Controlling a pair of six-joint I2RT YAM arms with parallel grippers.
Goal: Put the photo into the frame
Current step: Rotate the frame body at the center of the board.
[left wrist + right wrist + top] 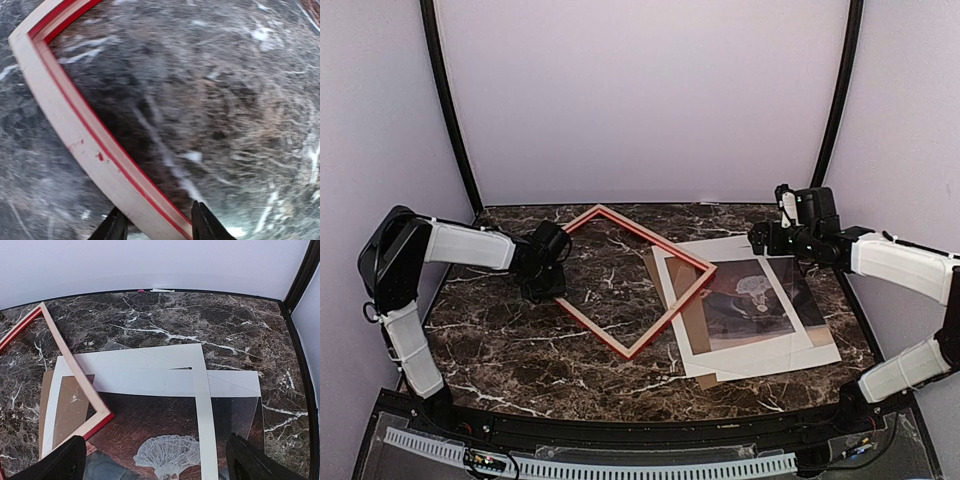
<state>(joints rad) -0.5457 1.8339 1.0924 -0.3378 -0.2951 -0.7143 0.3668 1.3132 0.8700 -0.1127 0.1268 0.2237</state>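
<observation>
My dark marble table (520, 340) carries 1 red frame (595, 328). Right of the frame, 1 brown board (72, 407) lies on the marble under the photo (750, 295) and 1 clear sheet (240, 410); the frame's right corner overlaps them.

Each arm is made of fat white parts joined by round black bits. The left arm (465, 246) has a big black lump at its top bend. Thin dark bands go round its white covers, and a thin black wire (367, 312) loops out beside its lower part. The right arm (898, 266) looks the same: white covers, black joints. The left hand (546, 290) is all black and chunky, and seen up close its two fingers (207, 225) are black, pointed wedges. The right hand (765, 240) is black too, with a small white piece on top, and its fingers (62, 460) are wide, dark and dull.
</observation>
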